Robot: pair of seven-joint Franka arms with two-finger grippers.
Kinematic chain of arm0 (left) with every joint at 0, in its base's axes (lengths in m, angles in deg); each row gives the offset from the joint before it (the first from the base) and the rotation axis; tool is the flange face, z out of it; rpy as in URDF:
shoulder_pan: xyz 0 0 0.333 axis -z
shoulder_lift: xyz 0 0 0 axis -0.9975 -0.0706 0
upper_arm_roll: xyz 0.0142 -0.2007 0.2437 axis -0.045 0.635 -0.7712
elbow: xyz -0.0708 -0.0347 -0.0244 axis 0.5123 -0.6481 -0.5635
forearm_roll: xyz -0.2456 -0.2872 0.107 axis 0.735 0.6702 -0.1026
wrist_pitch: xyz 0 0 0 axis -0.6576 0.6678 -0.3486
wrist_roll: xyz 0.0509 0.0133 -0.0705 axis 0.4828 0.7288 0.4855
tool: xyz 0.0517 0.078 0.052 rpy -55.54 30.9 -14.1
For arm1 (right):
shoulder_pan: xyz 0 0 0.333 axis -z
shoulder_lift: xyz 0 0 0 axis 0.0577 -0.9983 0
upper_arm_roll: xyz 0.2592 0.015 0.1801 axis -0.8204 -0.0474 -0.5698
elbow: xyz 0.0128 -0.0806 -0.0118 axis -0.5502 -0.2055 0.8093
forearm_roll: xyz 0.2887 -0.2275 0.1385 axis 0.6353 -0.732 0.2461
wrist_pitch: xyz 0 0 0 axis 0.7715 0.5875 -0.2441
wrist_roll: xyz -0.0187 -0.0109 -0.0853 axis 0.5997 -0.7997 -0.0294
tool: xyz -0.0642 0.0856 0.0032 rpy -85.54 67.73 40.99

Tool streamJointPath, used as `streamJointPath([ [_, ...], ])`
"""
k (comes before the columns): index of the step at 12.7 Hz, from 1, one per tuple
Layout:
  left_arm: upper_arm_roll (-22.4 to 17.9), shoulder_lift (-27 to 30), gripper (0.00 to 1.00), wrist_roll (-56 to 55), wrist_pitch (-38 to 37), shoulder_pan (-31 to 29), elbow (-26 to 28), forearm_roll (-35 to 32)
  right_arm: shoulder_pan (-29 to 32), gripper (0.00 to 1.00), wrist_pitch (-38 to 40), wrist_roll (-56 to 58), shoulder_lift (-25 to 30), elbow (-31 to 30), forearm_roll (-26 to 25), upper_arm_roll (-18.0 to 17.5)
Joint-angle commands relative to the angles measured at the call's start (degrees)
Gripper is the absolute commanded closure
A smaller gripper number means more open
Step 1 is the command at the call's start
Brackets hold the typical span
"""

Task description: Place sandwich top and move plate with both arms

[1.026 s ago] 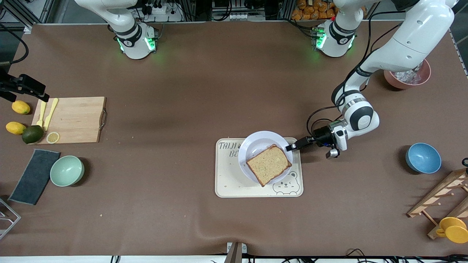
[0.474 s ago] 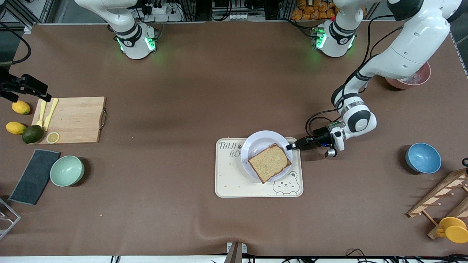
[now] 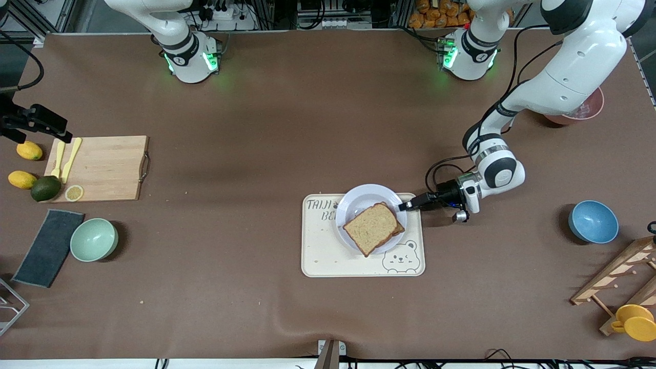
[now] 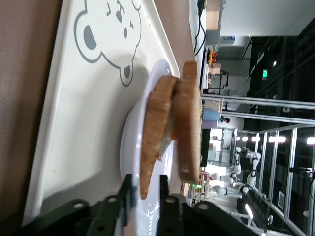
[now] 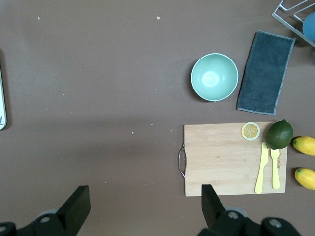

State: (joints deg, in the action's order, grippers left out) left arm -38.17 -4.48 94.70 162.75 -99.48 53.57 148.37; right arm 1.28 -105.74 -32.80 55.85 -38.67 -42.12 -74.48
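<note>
tan sandwich top sits on the plate; left gripper parted at its corner, right gripper wide, waiting; next, the left opens and backs away

Round pale lavender-white plate on a cream rectangular tray with a bear drawing, mid-table. Tan wholemeal bread slice lies on the plate, atop another slice. Left arm's slim black gripper at the plate's rim, toward the left arm's end.
</note>
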Motion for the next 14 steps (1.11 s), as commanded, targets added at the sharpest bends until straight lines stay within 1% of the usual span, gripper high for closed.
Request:
streamJointPath([
  [1, -1.26, -0.80, 0.56, -5.97, -0.37, -0.01, -2.92, -6.39, -0.43, 0.00, 0.36, -1.00, -0.50, 1.01, -0.44, 0.00],
  [5, -1.26, 0.07, 0.58, -8.19, -1.68, -2.55, -3.10, -10.80, -0.43, 0.00, 0.09, -0.99, -0.85, 1.01, -0.44, 0.00],
  [7, -1.34, 1.91, 0.59, -14.49, -6.77, -4.48, -3.88, -15.27, -0.43, 0.00, 0.09, -1.00, -0.85, 1.09, -0.53, 0.00],
  [9, -1.26, 3.93, 0.60, -22.92, -10.99, -6.42, -5.90, -21.33, -0.43, 0.00, 0.18, -1.00, -0.85, 1.01, -0.53, 0.00],
  [11, -1.34, 5.35, 0.62, -30.40, -16.17, -8.26, -9.84, -27.13, -0.43, 0.00, 0.27, -1.00, -0.85, 1.01, -0.53, 0.00],
  [13, -1.26, 5.35, 0.62, -39.18, -22.49, -9.58, -17.65, -36.00, -0.70, 0.00, 0.18, -1.00, -0.85, 1.01, -0.53, 0.00],
  [14, -1.26, 5.35, 0.63, -43.66, -24.09, -9.59, -21.08, -39.17, -0.70, 0.00, 0.18, -1.00, -0.85, 1.01, -0.53, 0.00],
])
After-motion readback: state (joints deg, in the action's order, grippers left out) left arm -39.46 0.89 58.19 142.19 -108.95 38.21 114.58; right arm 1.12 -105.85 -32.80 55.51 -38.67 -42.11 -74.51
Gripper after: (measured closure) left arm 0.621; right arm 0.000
